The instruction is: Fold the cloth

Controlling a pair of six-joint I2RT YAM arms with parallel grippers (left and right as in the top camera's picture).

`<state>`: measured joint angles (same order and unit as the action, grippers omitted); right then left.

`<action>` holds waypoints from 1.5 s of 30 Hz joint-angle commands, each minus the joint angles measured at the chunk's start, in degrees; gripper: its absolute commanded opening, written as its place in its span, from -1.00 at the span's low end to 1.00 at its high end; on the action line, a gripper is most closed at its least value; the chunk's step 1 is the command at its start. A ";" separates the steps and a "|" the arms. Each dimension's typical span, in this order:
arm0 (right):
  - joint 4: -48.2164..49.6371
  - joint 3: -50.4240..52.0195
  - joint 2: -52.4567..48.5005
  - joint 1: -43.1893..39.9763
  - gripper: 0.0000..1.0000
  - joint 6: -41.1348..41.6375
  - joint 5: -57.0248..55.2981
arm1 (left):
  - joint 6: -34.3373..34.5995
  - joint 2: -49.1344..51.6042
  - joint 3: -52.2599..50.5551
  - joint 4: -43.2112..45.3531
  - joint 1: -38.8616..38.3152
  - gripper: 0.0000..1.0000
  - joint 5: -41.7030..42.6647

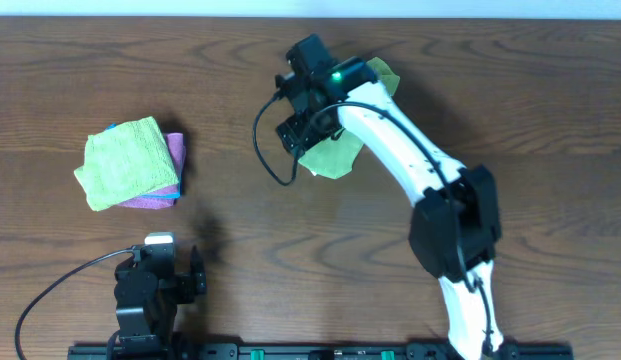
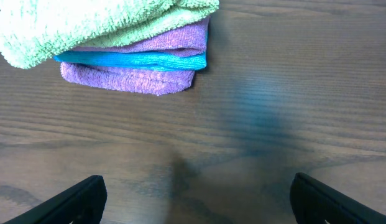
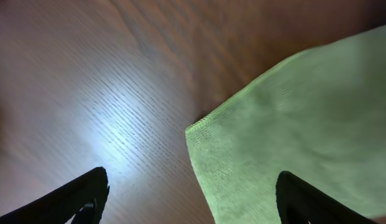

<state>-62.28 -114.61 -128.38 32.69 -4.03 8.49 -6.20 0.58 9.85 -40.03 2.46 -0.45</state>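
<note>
Dark brown wooden table (image 1: 530, 90) fills the overhead view. The cloth (image 1: 332, 157), thin and lime-green, lies toward 12 o'clock of the tabletop, largely hidden beneath the right arm. The right gripper (image 3: 191, 177) hangs over it with jaws spread wide, grasping nothing. In the right wrist view one cloth corner points toward 10 o'clock between the fingers. At 9 o'clock sits a folded stack, with a fluffy yellow-green terry cloth (image 1: 122, 162) on top of a blue layer (image 2: 137, 60) and a purple cloth (image 2: 127, 79). The left gripper (image 2: 197, 183) rests at 7 o'clock, released and empty, apart from the stack.
</note>
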 commanded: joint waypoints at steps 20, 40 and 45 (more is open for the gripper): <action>2.89 0.42 -8.35 1.53 0.45 4.09 -0.15 | 0.22 -0.37 -0.70 -0.46 -0.24 0.91 -0.59; 2.34 -1.42 -10.56 2.60 -0.98 4.81 -0.09 | 0.22 -0.37 -0.70 -0.48 -0.24 0.91 -0.59; 1.60 -5.03 -7.56 5.57 -0.97 3.89 1.51 | 0.22 -0.37 -0.70 -0.48 -0.24 0.91 -0.59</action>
<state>-60.62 -116.75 -138.30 35.51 0.64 8.05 -6.20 0.58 9.85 -40.01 2.46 -0.45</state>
